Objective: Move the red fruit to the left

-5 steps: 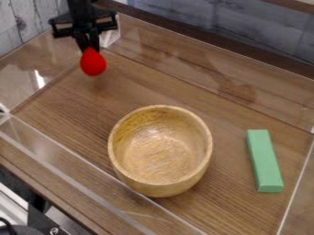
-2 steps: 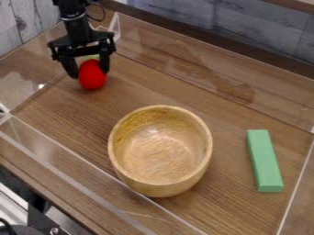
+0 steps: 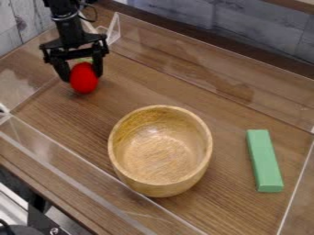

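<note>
1. Black parts of the arm run out of the top edge at the upper left of the frame, so you see only its lower end and the gripper (image 3: pixel 76 67). The gripper's own body partly covers the top of the red fruit (image 3: pixel 83 80); a bit of its green top shows between the fingers.
2. Clear plastic walls (image 3: pixel 37 147) ring the wooden table (image 3: pixel 172 87) and throw glare, which blurs the upper left corner. You cannot tell whether the fingertips touch the fruit or stand just clear of it.
3. Against the picture from a second ago: the fruit then hung clamped under a closed gripper, higher in the frame. Now the gripper fingers stand apart, one on each side of the fruit, and the fruit sits on the table surface, lower and slightly further left.
4. Against the picture just before this one: the fingers were already spread; gripper and fruit now sit slightly lower and to the left.
5. The wooden bowl (image 3: pixel 161 150) at lower centre and the green block (image 3: pixel 263 161) at lower right have not moved.
6. The red fruit reads as small, rounded and bright red, far smaller than the bowl. It lies in the upper left of the frame, well apart from bowl and block.
</note>
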Controlling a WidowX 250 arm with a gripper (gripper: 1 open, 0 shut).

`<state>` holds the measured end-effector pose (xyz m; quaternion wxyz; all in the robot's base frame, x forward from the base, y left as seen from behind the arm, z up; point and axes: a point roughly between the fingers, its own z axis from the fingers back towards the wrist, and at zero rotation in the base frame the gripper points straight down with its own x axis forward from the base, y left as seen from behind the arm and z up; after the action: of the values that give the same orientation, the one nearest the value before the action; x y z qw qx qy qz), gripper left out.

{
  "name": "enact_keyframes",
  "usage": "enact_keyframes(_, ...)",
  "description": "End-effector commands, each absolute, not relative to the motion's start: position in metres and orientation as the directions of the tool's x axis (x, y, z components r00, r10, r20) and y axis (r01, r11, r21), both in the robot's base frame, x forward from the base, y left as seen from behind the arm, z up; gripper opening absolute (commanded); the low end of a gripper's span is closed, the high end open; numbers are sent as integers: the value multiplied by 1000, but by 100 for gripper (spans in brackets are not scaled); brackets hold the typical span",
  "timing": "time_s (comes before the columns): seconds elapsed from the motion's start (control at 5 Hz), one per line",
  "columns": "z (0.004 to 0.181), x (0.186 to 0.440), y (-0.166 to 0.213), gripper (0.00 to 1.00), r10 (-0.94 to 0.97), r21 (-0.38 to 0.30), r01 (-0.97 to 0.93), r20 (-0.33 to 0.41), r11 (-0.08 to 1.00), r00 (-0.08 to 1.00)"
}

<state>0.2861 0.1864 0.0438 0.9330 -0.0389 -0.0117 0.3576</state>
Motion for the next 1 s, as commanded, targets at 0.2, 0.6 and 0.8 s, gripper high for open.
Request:
enact_keyframes(0.2, 78, 298, 206, 100, 668, -115, -659, 83, 744, 740)
enact_keyframes(0.6, 102, 291, 220, 100, 739, -122, -730, 66, 673, 671)
enact_keyframes(0.8, 106, 289, 222, 100, 733, -126, -723, 57, 679, 678)
